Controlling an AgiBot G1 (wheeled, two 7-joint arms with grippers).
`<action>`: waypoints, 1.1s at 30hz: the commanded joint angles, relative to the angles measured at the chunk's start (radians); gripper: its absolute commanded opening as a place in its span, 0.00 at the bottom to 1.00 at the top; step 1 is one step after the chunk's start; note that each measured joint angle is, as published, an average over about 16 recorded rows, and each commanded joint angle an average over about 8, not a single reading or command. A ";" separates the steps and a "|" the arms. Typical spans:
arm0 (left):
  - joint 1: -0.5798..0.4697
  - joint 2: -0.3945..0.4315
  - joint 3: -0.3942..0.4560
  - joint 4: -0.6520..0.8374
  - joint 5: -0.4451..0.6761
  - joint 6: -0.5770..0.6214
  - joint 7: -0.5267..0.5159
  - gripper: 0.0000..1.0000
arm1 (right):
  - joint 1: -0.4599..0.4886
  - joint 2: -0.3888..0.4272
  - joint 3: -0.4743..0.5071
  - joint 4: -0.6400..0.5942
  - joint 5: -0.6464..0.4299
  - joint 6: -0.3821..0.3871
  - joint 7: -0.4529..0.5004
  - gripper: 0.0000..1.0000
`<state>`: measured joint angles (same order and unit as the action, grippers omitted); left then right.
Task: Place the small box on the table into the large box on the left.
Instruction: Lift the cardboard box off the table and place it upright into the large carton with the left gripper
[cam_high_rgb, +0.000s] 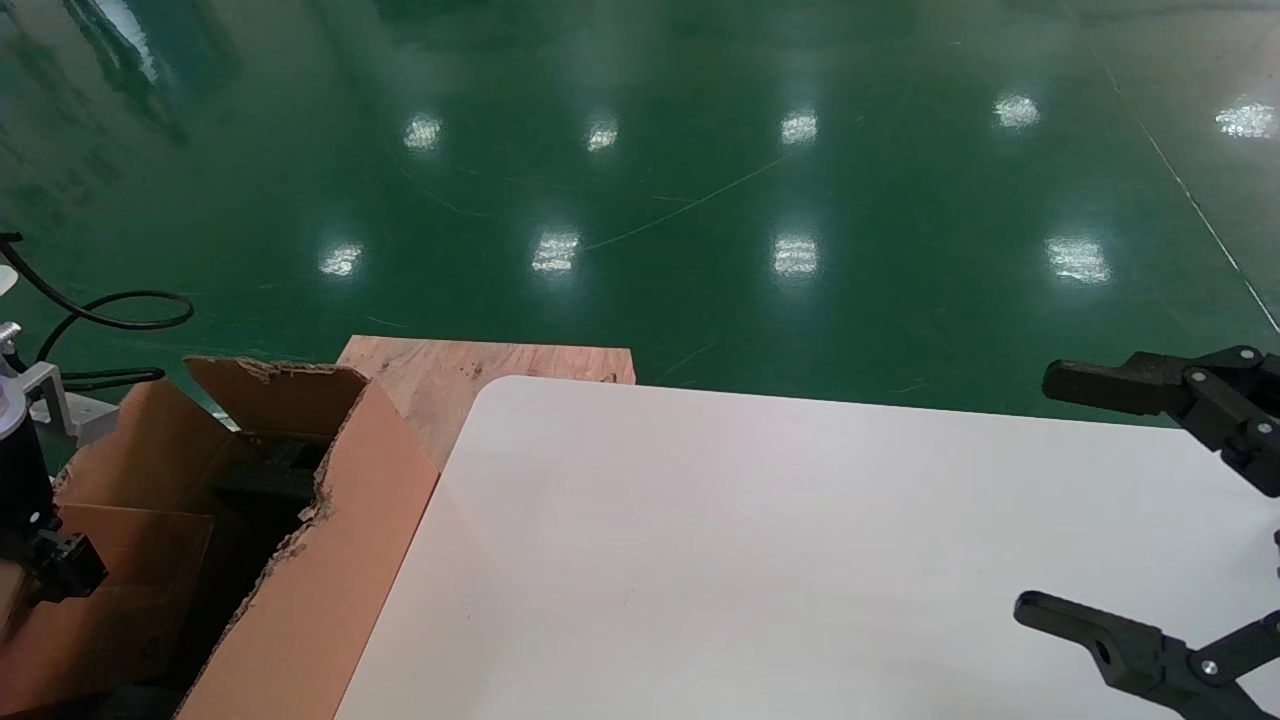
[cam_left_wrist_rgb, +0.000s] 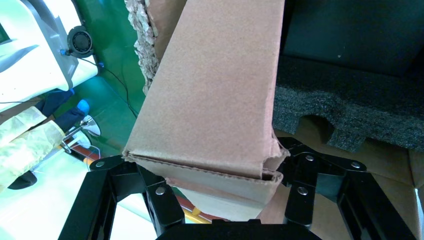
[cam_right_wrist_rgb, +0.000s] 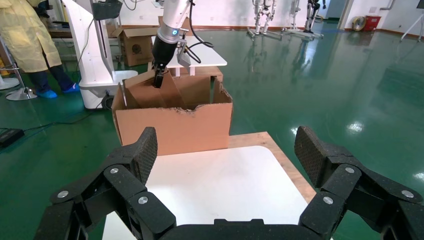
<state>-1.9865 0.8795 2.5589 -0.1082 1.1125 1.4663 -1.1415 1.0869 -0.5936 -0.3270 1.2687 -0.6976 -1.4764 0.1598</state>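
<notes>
wooden board behind large box

Head view looks down; both it and right wrist view share the large box.

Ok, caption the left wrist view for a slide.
Left gripper holding the small box inside the large box, above black foam.

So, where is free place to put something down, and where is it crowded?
The white table is bare from the large box across to the open right gripper. The large box is crowded: the left gripper holds the small box inside, above black foam.
</notes>
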 joint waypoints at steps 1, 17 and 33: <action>0.005 0.001 0.000 0.009 0.000 0.005 0.003 0.00 | 0.000 0.000 0.000 0.000 0.000 0.000 0.000 1.00; 0.027 0.001 -0.008 0.056 -0.013 0.011 0.013 1.00 | 0.000 0.000 0.000 0.000 0.000 0.000 0.000 1.00; 0.026 0.001 -0.008 0.051 -0.012 0.010 0.011 1.00 | 0.000 0.000 0.000 0.000 0.000 0.000 0.000 1.00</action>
<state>-1.9609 0.8805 2.5509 -0.0569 1.1005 1.4760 -1.1302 1.0868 -0.5934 -0.3271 1.2685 -0.6972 -1.4759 0.1595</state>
